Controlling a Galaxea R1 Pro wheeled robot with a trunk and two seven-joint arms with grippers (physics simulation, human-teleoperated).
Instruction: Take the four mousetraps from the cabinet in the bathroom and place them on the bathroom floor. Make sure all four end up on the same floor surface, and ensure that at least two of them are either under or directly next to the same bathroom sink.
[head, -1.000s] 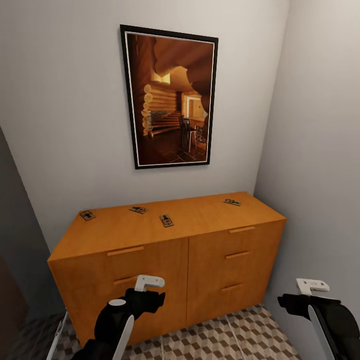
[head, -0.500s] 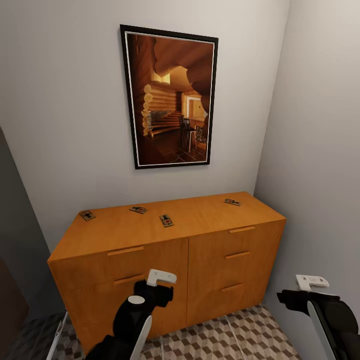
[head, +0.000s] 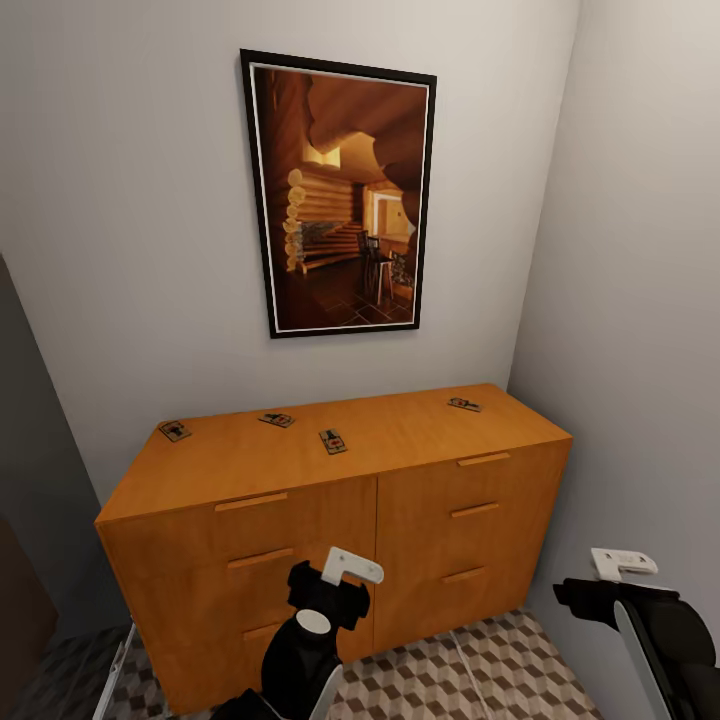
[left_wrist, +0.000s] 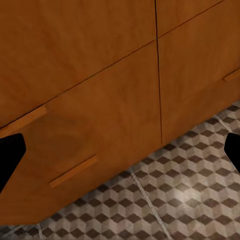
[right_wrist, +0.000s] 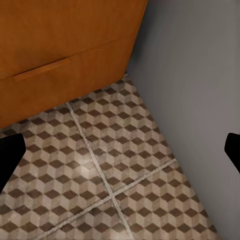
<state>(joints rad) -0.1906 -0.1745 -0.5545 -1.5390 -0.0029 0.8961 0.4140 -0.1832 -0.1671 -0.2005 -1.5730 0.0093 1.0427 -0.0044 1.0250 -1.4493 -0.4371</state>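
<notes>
Head view: left end effector (head: 340, 590) has shifted rightward before the cabinet (head: 400, 500).

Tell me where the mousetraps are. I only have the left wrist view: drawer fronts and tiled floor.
Observer: All four mousetraps lie on top of the cabinet: one near its left end, two around the middle, one toward the right.
Operator: Give me the left gripper's height against that top.
Observer: The left gripper hangs low in front of the drawers, well below the top.
Operator: Report the right side.
Observer: The right gripper is low too, by the right wall, over the tiled floor, its fingers apart and empty.
</notes>
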